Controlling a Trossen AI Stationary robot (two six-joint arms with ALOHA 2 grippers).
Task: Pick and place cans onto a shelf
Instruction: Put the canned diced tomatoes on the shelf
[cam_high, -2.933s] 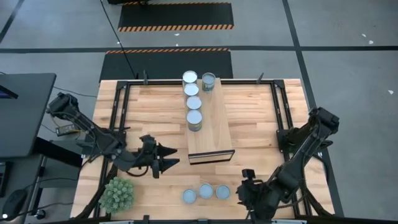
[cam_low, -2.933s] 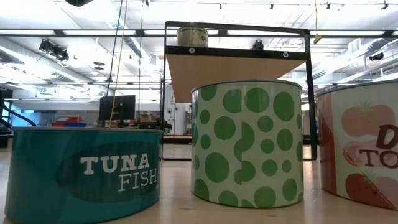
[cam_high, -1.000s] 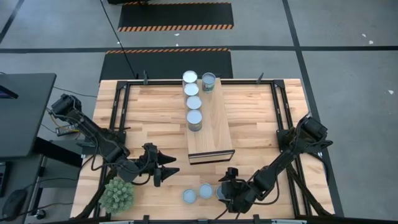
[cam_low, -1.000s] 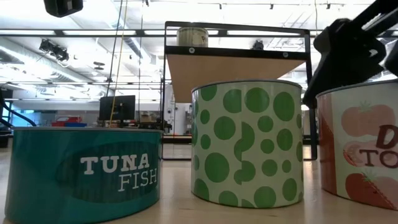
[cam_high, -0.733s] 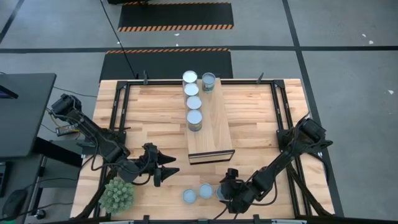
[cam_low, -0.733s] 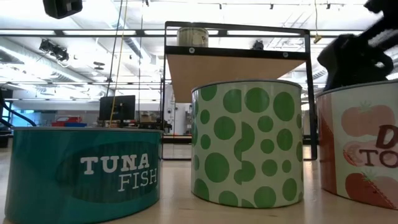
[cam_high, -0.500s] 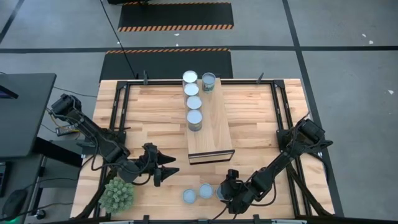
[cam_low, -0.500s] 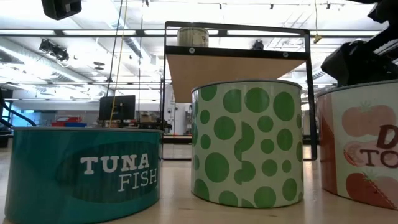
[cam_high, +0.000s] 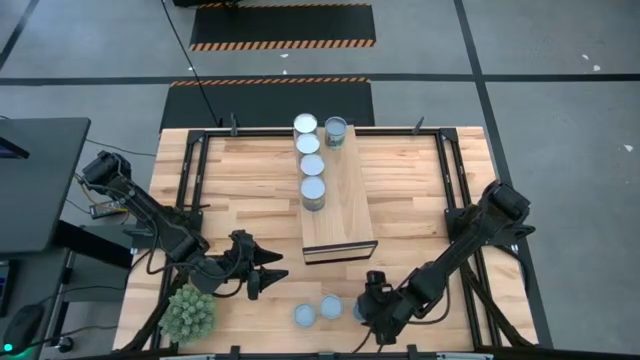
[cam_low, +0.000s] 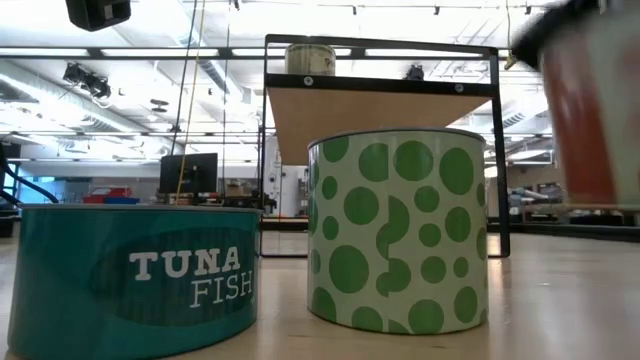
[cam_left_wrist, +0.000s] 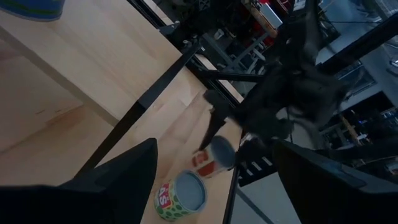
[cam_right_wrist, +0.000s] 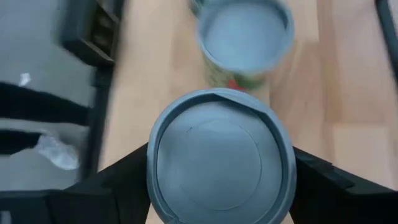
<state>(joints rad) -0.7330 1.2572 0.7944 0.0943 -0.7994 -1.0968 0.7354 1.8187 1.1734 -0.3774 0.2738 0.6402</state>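
The light-wood shelf (cam_high: 340, 205) stands mid-table with several cans on its top (cam_high: 312, 165). Two cans stand on the table near its front edge: a teal tuna can (cam_high: 305, 316) (cam_low: 130, 275) and a green-dotted can (cam_high: 330, 306) (cam_low: 398, 230). My right gripper (cam_high: 372, 308) is shut on a red tomato can (cam_low: 590, 110) (cam_right_wrist: 221, 155) just right of them. My left gripper (cam_high: 266, 272) hangs open and empty left of the shelf's near end, its fingers wide apart in the left wrist view (cam_left_wrist: 217, 180). My right gripper pinches the tomato can between its two fingers (cam_right_wrist: 118, 180), one on each side of the can's wall (cam_right_wrist: 154, 171) just under the top rim. The fingers come from above, pointing down. The can is upright and lifted clear of the table.
A spiky green plant ball (cam_high: 189, 312) lies at the near left corner, beside my left arm. A black metal frame (cam_high: 200, 180) runs around the tabletop. The green-dotted can (cam_right_wrist: 245, 37) stands close beside the held can.
My right gripper has come down over the tomato can, taken hold of it and lifted it off the table; in the low view the can has risen from standing on the wood to hanging blurred above it. The other cans have kept still, and my left gripper has come down a little.
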